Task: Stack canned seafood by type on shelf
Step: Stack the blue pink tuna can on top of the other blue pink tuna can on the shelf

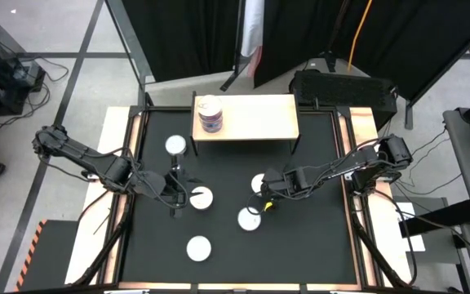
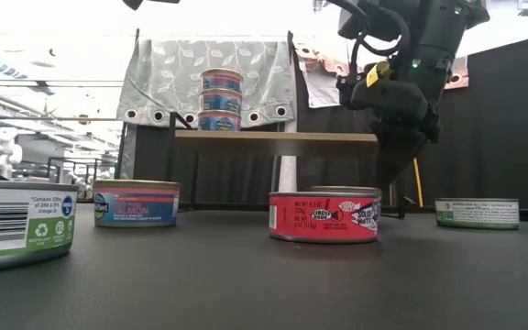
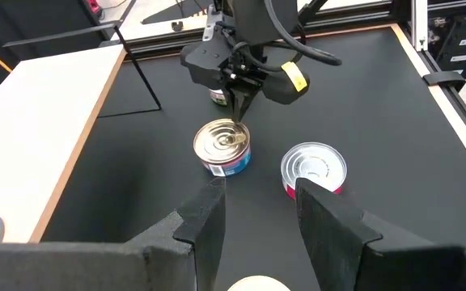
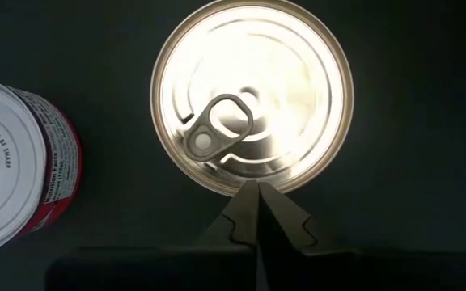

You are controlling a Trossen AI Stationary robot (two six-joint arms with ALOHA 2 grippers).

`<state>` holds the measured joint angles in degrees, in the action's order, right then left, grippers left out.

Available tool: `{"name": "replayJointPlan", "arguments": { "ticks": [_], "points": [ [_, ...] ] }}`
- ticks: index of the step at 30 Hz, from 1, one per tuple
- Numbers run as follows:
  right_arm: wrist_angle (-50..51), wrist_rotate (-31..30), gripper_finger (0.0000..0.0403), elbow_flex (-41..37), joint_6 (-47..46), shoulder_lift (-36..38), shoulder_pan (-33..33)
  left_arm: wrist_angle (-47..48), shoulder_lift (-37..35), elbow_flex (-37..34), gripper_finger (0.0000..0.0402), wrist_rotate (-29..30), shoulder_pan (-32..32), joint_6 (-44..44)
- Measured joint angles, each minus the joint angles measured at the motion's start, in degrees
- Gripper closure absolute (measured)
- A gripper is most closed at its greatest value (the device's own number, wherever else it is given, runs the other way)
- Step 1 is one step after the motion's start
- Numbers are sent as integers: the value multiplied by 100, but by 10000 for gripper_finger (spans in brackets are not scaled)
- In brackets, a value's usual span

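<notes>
Three tins are stacked [image 1: 209,114] at the left end of the light-wood shelf [image 1: 255,122]. Several more tins stand on the black table. Among them are a blue-labelled tin [image 3: 223,147] with a pull-tab lid [image 4: 253,93] and a red tin [image 3: 314,168] beside it. My right gripper [image 3: 238,121] is shut and points steeply down over the blue-labelled tin's lid. My left gripper [image 3: 259,217] hangs open at mid-left above the table. A white tin lid [image 3: 257,284] shows below its fingers, and its fingers touch nothing. My right gripper's shut fingertips [image 4: 257,202] stand at the near rim of the blue-labelled tin's lid [image 4: 249,179], coming from above and slanting down. The tin sits flat on the table. I cannot tell whether the tips touch the lid or hover just over it.
A green-labelled tin [image 2: 477,214] and a blue-labelled salmon tin [image 2: 136,203] stand apart on the table, and another green-labelled tin [image 2: 21,225] is close to the low camera. The shelf's thin dark legs [image 3: 140,77] rise at the far side. The shelf top right of the stack is bare.
</notes>
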<state>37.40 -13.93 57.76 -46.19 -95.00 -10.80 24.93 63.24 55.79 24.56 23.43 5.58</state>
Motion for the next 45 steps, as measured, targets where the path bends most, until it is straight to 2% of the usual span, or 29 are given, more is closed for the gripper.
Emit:
{"name": "replayJointPlan", "arguments": {
  "ticks": [12, 21, 25, 29, 33, 37, 40, 45],
  "points": [
    [24, 84, 403, -90, -544, -74, -390, -2, 0, 0, 249, 0, -1, 0],
    [-616, 72, 403, -740, -1046, -162, -632, -44, -2, 0, 249, -2, 1, 10],
    [-625, 74, 403, -741, -1124, -111, -800, -48, -2, 0, 249, -4, 1, 10],
    [-219, 97, 403, -502, -994, 117, -939, -50, -2, 0, 249, -4, 1, 9],
    [187, 309, 403, -131, -325, 362, -1005, -49, -2, 0, 249, -7, 1, 8],
    [181, 356, 387, 355, 992, 470, -1035, -49, -2, 0, 249, -7, 1, 7],
    [183, 245, 352, 694, 2099, 452, -997, -58, -2, 0, 249, -9, -1, 7],
    [210, 481, 255, 907, 3966, 420, -687, -58, -2, 2, 249, -13, 1, 35]
  ]
}}
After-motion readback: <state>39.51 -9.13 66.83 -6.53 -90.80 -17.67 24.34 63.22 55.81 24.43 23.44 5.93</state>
